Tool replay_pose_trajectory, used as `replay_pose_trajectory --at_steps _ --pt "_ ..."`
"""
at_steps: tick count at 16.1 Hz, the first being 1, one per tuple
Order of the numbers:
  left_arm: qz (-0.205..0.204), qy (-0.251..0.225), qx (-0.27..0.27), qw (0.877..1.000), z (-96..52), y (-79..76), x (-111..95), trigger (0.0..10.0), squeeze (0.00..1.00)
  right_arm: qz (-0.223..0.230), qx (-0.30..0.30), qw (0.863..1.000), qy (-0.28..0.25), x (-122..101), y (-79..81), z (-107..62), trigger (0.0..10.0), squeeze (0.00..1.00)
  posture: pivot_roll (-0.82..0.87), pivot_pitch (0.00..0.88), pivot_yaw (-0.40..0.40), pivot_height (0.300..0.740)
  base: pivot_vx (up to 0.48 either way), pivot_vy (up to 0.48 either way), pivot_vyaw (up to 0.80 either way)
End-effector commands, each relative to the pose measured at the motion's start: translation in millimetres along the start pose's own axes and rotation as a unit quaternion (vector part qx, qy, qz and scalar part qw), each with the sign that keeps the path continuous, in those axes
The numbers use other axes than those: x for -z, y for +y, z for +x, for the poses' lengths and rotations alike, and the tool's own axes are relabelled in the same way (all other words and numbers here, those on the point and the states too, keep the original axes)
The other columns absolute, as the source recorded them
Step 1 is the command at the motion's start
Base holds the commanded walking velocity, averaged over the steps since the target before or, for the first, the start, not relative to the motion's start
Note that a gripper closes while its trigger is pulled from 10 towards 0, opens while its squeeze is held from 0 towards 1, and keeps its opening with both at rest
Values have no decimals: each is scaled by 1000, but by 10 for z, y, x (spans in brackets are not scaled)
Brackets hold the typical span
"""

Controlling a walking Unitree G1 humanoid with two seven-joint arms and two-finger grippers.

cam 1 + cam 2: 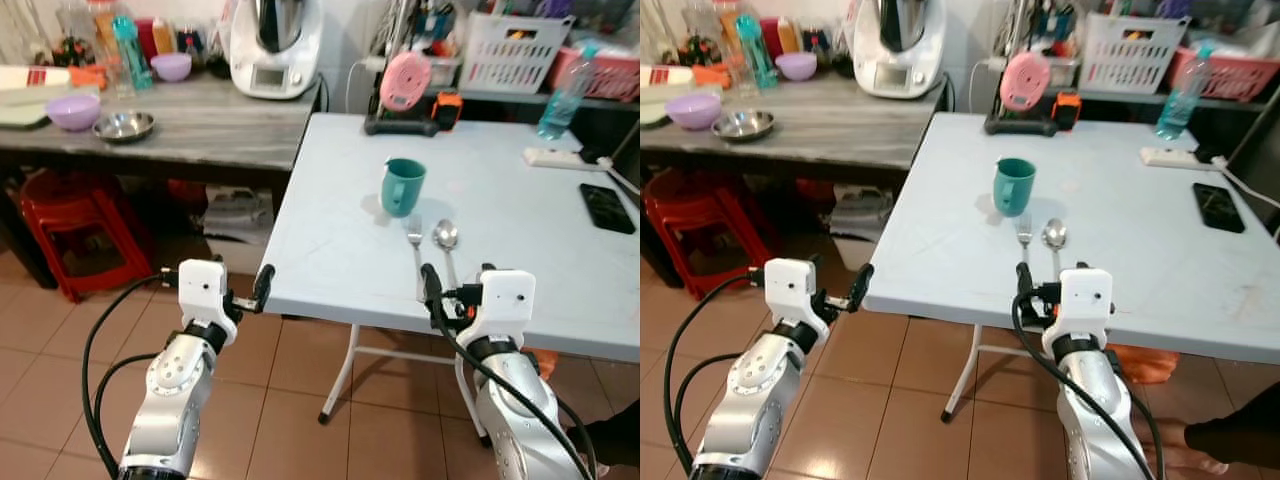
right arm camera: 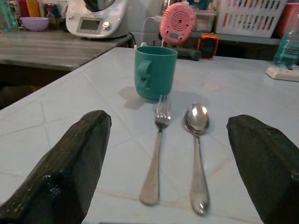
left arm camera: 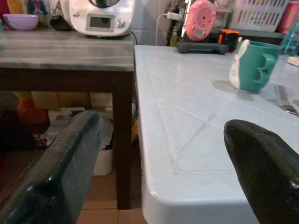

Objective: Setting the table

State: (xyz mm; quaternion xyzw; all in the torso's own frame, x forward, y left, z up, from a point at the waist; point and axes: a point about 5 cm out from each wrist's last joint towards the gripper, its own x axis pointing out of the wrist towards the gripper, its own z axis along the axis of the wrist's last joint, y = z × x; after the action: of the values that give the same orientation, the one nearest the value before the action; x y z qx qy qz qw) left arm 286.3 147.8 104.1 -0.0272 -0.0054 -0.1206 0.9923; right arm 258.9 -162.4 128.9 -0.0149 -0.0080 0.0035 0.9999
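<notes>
Two thin, stiff, slippery steel pieces, silver metal fork [image 2: 158, 150] and silver metal spoon [image 2: 198, 151], lie side by side before teal ceramic mug [image 2: 154, 72] on pale blue plastic table [image 1: 330, 240]; right gripper [image 1: 432, 290] wide, left gripper [image 1: 262, 285] wide at table corner; pinch mid-handle.

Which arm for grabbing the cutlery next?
Right. The right gripper is open and lined up on the fork and spoon. The left gripper sits off at the table corner.

Fork [image 2: 157, 149], spoon [image 2: 197, 149] parallel before upright teal mug [image 2: 154, 73].
</notes>
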Motion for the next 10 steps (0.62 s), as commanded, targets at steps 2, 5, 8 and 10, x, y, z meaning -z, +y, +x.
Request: replay_pose_trajectory --at_steps 2,5,8,10 --pt "1 -4 4 1000 -4 1 -28 10000 0 3 1 1000 -16 -63 0 -3 10000 0 -46 0 -6 740 281 0 0" --pt "1 -4 5 1000 -7 1 -30 10000 0 17 -1 1000 -20 -61 11 -7 10000 0 -46 0 -6 740 282 0 0" --pt "2 -3 6 1000 0 -3 -32 10000 0 31 -4 999 -25 -52 18 -16 10000 0 -47 0 -5 740 298 0 0" --pt "1 -2 8 1000 1 -7 -28 10000 0 27 -17 999 -22 -49 39 -28 10000 0 -47 0 -5 740 308 0 0"
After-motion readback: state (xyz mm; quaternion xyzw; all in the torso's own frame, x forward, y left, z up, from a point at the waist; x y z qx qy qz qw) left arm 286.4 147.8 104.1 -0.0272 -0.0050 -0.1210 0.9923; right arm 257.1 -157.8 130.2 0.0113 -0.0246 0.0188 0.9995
